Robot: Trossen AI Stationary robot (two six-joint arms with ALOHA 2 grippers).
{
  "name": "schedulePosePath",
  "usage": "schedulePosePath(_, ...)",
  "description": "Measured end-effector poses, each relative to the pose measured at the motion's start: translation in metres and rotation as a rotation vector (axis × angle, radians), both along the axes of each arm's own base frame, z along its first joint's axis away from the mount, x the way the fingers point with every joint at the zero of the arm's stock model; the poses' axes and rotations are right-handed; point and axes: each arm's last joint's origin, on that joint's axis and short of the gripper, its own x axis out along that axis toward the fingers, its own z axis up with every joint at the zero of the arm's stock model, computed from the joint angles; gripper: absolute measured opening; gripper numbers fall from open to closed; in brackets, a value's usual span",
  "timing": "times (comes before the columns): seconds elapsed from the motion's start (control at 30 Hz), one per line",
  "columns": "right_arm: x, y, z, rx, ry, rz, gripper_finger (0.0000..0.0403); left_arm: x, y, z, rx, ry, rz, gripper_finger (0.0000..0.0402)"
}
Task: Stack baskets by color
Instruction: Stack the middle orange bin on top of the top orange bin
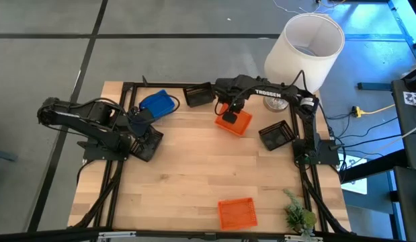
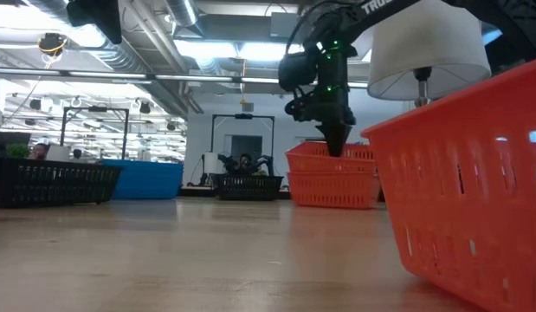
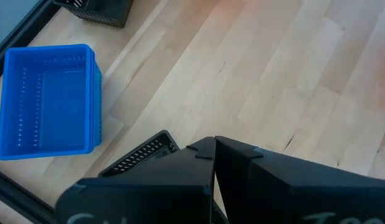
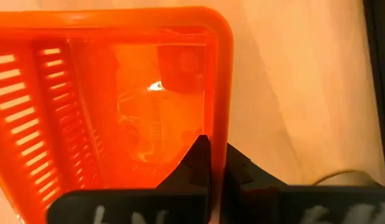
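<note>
High view shows the right claw [image 1: 229,115] closed, its tips pinched together, poised over the rim of an orange basket stack [image 1: 234,122] at the desk's [image 1: 194,175] far middle; whether it grips the rim I cannot tell. Low view shows that stack as 2 nested orange baskets directly beneath the claw tip. 1 black basket [image 1: 198,95] sits just left of this claw near the far edge, another black basket [image 1: 276,134] lies to its right, and a single orange basket [image 1: 236,213] rests well apart at the near edge. Behind the claw stands a white lampshade [image 1: 305,50]. The left claw [image 1: 139,124] is closed and empty, with a blue basket [image 1: 158,103] just beyond it and a black basket [image 1: 147,143] beneath its arm.
</note>
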Motion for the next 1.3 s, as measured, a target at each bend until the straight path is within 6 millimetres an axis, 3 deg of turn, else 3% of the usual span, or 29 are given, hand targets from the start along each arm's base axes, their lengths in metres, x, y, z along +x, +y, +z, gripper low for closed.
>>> schedulePosePath(0.33,0.001,0.009,0.001,0.019,0.025,0.021,0.0000,0.000,0.000,0.000,0.000,0.001,0.000,0.0000)
schedulePosePath(0.6,0.008,0.006,0.037,-0.006,-0.047,0.023,0.0000,0.000,0.000,0.000,0.013,0.006,-0.018,0.0000)
schedulePosePath(0.73,0.005,0.004,0.044,0.054,-0.054,0.050,0.0000,0.000,0.000,0.000,0.015,0.007,-0.020,0.0000)
schedulePosePath(1.1,-0.008,-0.005,0.008,0.149,-0.006,0.027,0.0000,0.000,0.000,0.000,0.015,0.007,-0.021,0.0000)
schedulePosePath(1.3,-0.005,-0.006,0.001,0.133,-0.039,0.031,0.0000,0.000,0.000,0.000,0.013,0.008,-0.022,0.0000)
